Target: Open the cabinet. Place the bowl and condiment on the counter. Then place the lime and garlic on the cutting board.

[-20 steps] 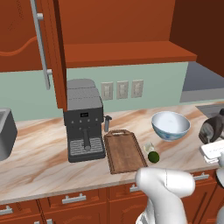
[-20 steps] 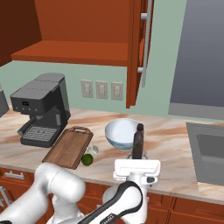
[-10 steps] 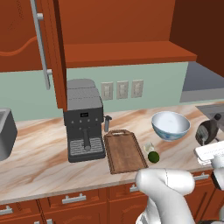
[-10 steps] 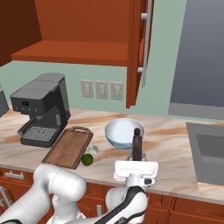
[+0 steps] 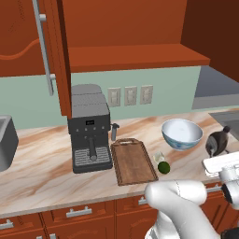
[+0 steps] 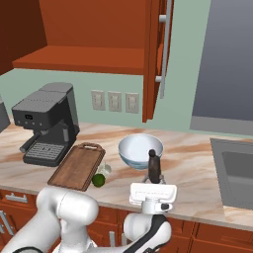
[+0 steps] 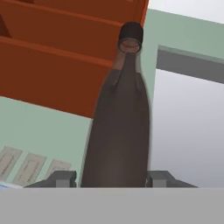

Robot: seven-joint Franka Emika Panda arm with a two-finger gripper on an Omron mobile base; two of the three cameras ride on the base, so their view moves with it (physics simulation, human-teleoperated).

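The gripper (image 6: 153, 182) holds the syrup bottle (image 6: 154, 164) low on its body, jaws partly closed against its two sides, and the bottle is still tilted with its black cap on top. In the hand view the bottle (image 7: 118, 131) rises between the finger tips (image 7: 65, 178). It sits right of the bowl (image 6: 140, 149), low over the counter (image 6: 192, 168), apparently about to be set down there.

The cabinet (image 5: 51, 56) is open, its shelf bare. The lime (image 6: 99, 180) and garlic (image 6: 105, 169) lie on the counter just beside the right edge of the cutting board (image 6: 77, 165), not on it. The board's top is free, with the coffee machine (image 5: 88, 128) close on its left. Bare counter lies between the bottle and the sink (image 6: 237, 175) on the right, giving room to let go.
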